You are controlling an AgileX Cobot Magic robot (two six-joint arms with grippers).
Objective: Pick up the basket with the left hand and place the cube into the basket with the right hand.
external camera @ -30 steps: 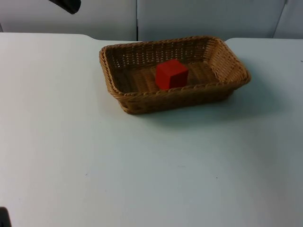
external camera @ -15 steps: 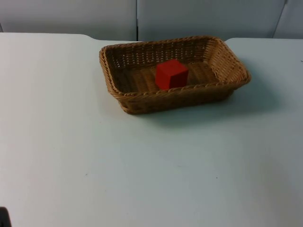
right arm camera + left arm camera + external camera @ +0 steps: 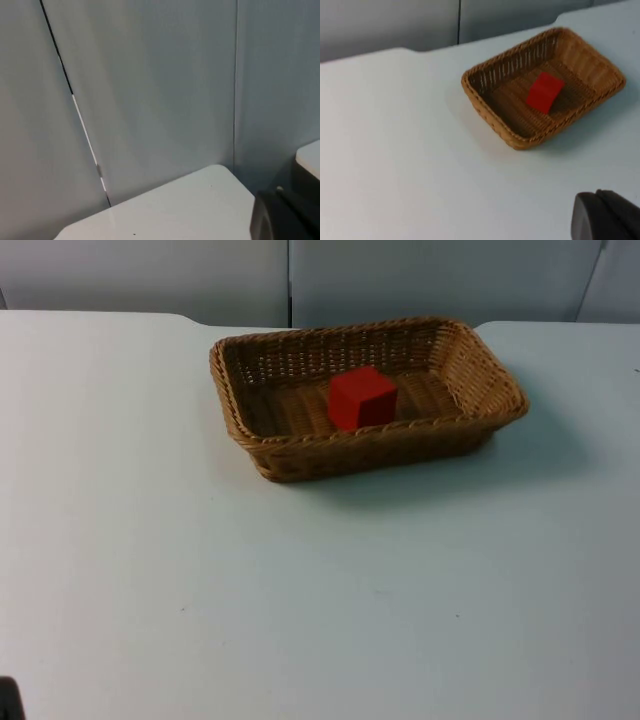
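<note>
The top view looks down and forward from a fixed height, the wicker basket (image 3: 365, 395) toward twelve o'clock on the white table (image 3: 300, 590). The left wrist view faces the same basket (image 3: 542, 87) from farther back. The right wrist view faces the grey partition wall (image 3: 150, 90) and a table corner (image 3: 190, 205).

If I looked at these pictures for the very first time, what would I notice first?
The bright red cube would catch your eye first. It sits inside the brown woven basket, near its middle. The basket stands on the white table, toward the far side by the grey wall. From the left wrist view the cube shows in the basket too.
</note>
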